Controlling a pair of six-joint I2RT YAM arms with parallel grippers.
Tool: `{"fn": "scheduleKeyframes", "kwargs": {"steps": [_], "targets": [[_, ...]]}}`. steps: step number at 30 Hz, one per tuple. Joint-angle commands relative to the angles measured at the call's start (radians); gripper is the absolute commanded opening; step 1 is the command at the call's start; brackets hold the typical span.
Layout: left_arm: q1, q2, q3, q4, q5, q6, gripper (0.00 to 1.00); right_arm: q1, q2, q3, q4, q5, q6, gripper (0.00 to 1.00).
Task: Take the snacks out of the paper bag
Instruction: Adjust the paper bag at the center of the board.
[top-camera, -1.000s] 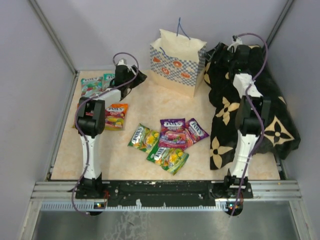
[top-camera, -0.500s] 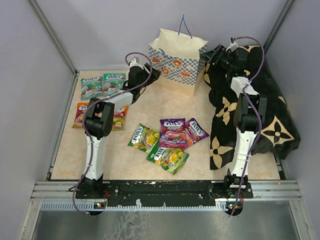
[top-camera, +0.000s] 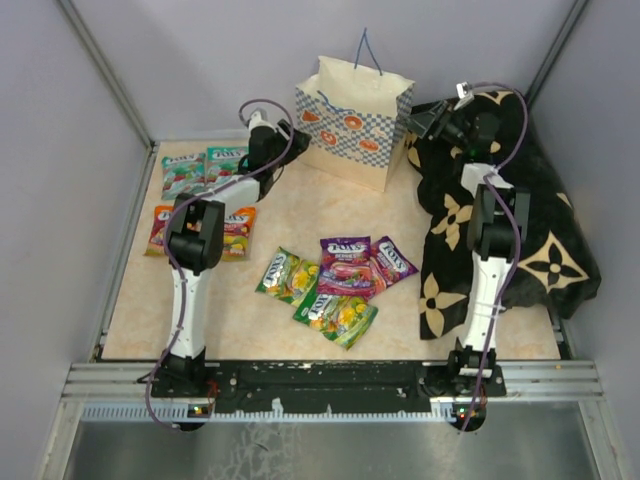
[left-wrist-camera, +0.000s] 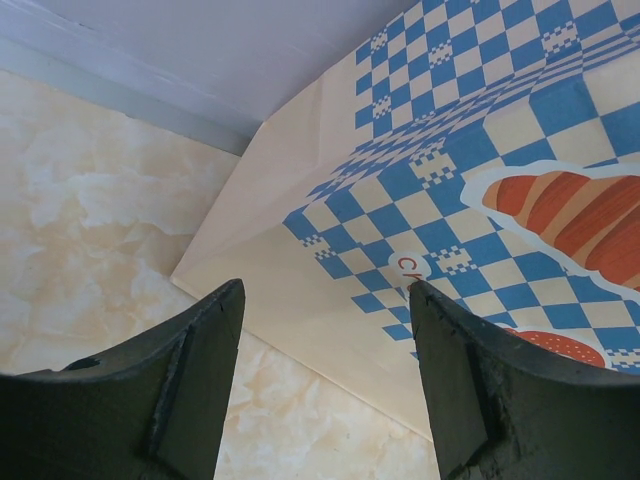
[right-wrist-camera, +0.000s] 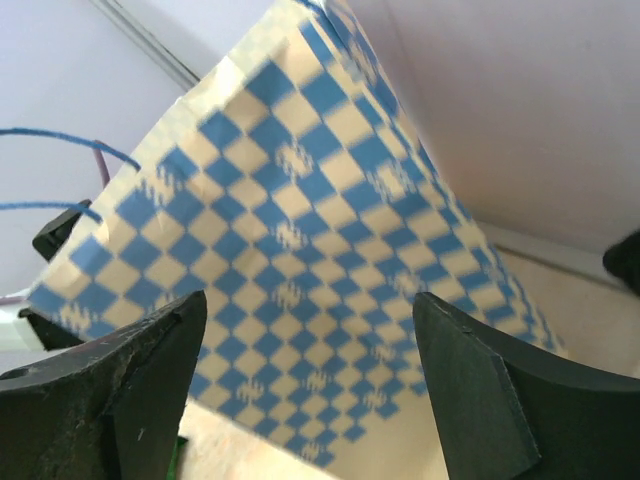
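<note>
The paper bag (top-camera: 355, 120) stands upright at the back of the table, blue cord handles up. My left gripper (top-camera: 287, 135) is open and empty just left of its lower left corner; the left wrist view shows the bag's checkered face (left-wrist-camera: 470, 170) close between the fingers (left-wrist-camera: 190, 380). My right gripper (top-camera: 418, 118) is open and empty beside the bag's right side, whose checkered side panel (right-wrist-camera: 310, 250) fills the right wrist view. Snacks lie on the table: teal packets (top-camera: 205, 168) at the back left, orange ones (top-camera: 232, 232) below them, and a green and purple cluster (top-camera: 340, 275) in the middle.
A black flower-patterned cloth (top-camera: 510, 220) covers the right side of the table under my right arm. Grey walls close in the back and both sides. The left gripper (right-wrist-camera: 55, 235) shows past the bag in the right wrist view.
My left gripper moved from the teal packets towards the bag's left corner. My right gripper moved left, up to the bag's right side. The bag shifted slightly.
</note>
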Motion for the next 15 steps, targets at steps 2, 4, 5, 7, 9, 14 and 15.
{"fn": "scheduleKeyframes", "kwargs": {"steps": [2,4,5,7,9,14,15], "targets": [[0.019,0.013,0.028,0.001,0.003,0.0,0.73,-0.07,-0.168,-0.155,0.272,0.067,0.116,0.86],[0.028,0.017,0.03,0.003,0.005,-0.007,0.73,-0.077,-0.221,-0.199,0.232,0.114,0.104,0.86],[0.03,0.019,0.031,0.004,0.007,-0.01,0.73,-0.077,-0.253,-0.215,0.178,0.15,0.076,0.86],[0.035,0.021,0.033,0.005,0.011,-0.014,0.73,-0.07,-0.321,-0.238,-0.002,0.233,-0.02,0.87],[0.037,0.019,0.028,0.006,0.01,-0.011,0.73,-0.052,-0.375,-0.229,-0.175,0.335,-0.135,0.9],[0.026,0.002,0.027,-0.013,-0.018,0.046,0.73,-0.005,-0.332,0.002,-0.547,0.481,-0.339,0.96],[0.025,-0.001,0.028,-0.014,-0.021,0.053,0.73,0.002,-0.295,0.069,-0.597,0.484,-0.349,0.97]]}}
